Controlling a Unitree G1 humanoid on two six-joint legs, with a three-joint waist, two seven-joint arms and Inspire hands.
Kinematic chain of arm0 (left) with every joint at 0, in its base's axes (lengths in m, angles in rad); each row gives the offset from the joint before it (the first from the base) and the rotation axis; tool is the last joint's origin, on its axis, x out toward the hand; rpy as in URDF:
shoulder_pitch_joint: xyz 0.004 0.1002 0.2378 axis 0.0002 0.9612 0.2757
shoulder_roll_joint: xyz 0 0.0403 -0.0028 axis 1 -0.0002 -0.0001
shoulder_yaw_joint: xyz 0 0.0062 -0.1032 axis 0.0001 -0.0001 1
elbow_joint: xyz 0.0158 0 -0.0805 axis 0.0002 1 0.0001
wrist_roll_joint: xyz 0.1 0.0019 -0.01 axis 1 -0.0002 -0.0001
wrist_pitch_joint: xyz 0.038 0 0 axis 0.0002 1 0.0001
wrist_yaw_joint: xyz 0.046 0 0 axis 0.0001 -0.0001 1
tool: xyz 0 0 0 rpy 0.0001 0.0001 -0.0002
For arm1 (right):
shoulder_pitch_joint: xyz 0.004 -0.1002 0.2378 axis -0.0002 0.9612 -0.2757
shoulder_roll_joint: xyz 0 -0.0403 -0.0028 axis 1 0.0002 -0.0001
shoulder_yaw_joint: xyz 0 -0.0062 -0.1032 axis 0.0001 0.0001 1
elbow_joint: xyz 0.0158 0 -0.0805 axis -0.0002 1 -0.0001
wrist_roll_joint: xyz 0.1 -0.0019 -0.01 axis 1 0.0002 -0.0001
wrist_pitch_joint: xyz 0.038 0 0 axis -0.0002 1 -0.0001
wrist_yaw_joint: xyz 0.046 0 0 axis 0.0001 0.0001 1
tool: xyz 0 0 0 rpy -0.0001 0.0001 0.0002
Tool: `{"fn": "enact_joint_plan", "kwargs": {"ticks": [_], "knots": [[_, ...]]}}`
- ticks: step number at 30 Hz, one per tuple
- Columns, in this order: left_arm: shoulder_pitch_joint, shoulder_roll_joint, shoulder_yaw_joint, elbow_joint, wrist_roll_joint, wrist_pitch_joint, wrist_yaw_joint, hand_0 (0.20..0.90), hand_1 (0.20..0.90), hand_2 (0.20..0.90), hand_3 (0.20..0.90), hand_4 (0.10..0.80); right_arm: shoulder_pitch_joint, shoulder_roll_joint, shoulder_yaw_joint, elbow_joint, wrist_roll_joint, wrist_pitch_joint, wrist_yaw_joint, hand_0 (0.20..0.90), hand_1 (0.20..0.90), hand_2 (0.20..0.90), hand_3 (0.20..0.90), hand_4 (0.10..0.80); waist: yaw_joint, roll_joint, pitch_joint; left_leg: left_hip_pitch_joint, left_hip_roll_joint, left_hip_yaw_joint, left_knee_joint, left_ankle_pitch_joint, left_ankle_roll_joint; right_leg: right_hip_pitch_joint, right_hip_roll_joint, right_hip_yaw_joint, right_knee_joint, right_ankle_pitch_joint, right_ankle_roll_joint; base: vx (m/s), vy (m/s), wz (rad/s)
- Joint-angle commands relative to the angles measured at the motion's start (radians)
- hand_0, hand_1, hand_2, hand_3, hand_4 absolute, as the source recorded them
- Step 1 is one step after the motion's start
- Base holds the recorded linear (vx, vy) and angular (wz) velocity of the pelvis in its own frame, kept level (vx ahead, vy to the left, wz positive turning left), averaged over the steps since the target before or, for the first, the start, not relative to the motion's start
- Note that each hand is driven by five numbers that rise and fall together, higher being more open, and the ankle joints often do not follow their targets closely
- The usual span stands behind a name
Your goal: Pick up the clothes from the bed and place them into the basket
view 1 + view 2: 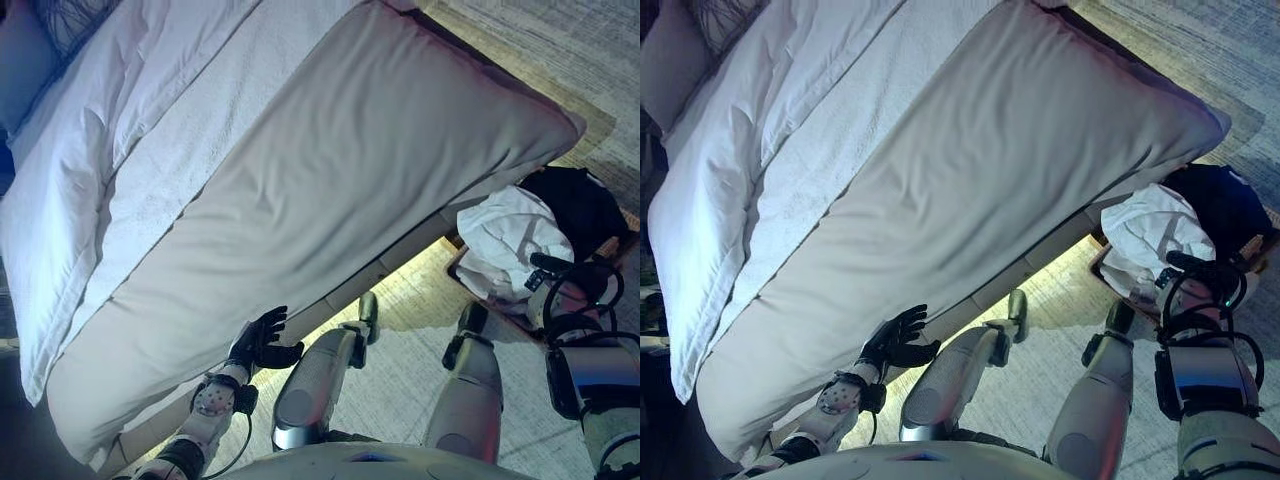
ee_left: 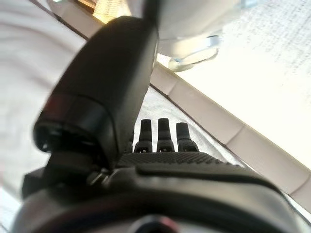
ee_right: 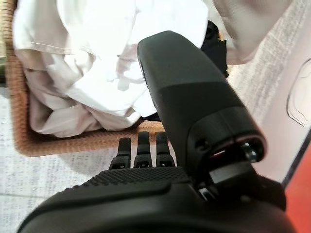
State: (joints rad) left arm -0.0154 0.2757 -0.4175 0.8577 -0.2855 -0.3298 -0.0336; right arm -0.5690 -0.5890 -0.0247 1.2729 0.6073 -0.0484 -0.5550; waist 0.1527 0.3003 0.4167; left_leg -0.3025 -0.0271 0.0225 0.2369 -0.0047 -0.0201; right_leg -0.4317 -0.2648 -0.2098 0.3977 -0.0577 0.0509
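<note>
Both hands, left [image 1: 262, 343] and right [image 3: 146, 150], are held relaxed and empty; crumpled white clothes [image 3: 107, 63] fill the woven basket [image 3: 29, 141] beside the smooth bed [image 1: 330, 180].

The left hand [image 1: 262, 343] reaches up from the lower left on a raised forearm, its fingers [image 2: 164, 135] straight and relaxed, holding nothing. The right hand [image 3: 146, 155] hangs at the right side, fingers likewise extended and empty.
</note>
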Motion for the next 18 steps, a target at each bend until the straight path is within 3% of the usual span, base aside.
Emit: {"fn": "enact_joint_plan", "kwargs": {"ticks": [1, 9, 14, 18], "knots": [[0.023, 0.054, 0.036, 0.043, -0.031, -0.032, 0.008, 0.9, 0.9, 0.9, 0.9, 0.8, 0.096, 0.072, 0.024, -0.014, 0.006, -0.047, -0.007, 0.9, 0.9, 0.9, 0.9, 0.8, -0.008, -0.101, -0.079, -0.009, -0.001, -0.041, -0.026, 0.065, -0.041, 0.15, 0.065, -0.057, -0.143, 0.039, -0.012, -0.006, -0.156, -0.05], [-0.005, 0.024, 0.078, 0.146, 0.042, 0.019, 0.042, 0.9, 0.9, 0.9, 0.9, 0.8, 0.384, 0.261, 0.032, 0.017, 0.025, -0.059, 0.088, 0.9, 0.9, 0.9, 0.9, 0.8, -0.043, -0.225, -0.202, 0.169, 0.051, -0.012, -0.24, 0.085, -0.045, 0.336, 0.11, -0.054, -0.35, 0.109, 0.027, 0.039, -0.111, -0.09], [-0.01, -0.004, 0.066, 0.227, 0.141, 0.013, 0.068, 0.9, 0.9, 0.9, 0.9, 0.8, 0.512, 0.345, 0.04, 0.032, 0.001, -0.058, 0.29, 0.9, 0.9, 0.9, 0.9, 0.8, -0.088, -0.258, -0.296, 0.264, 0.081, 0.035, -0.322, 0.091, -0.053, 0.415, 0.124, -0.026, -0.453, 0.159, 0.054, 0.116, 0.008, -0.12], [-0.02, -0.025, 0.104, 0.323, 0.138, 0.072, 0.035, 0.9, 0.9, 0.9, 0.9, 0.8, 0.571, 0.384, 0.069, 0.033, -0.038, -0.067, 0.354, 0.9, 0.9, 0.9, 0.9, 0.8, -0.123, -0.274, -0.334, 0.305, 0.097, 0.058, -0.324, 0.078, -0.052, 0.436, 0.138, -0.003, -0.425, 0.132, 0.048, 0.073, 0.026, -0.23]]}}
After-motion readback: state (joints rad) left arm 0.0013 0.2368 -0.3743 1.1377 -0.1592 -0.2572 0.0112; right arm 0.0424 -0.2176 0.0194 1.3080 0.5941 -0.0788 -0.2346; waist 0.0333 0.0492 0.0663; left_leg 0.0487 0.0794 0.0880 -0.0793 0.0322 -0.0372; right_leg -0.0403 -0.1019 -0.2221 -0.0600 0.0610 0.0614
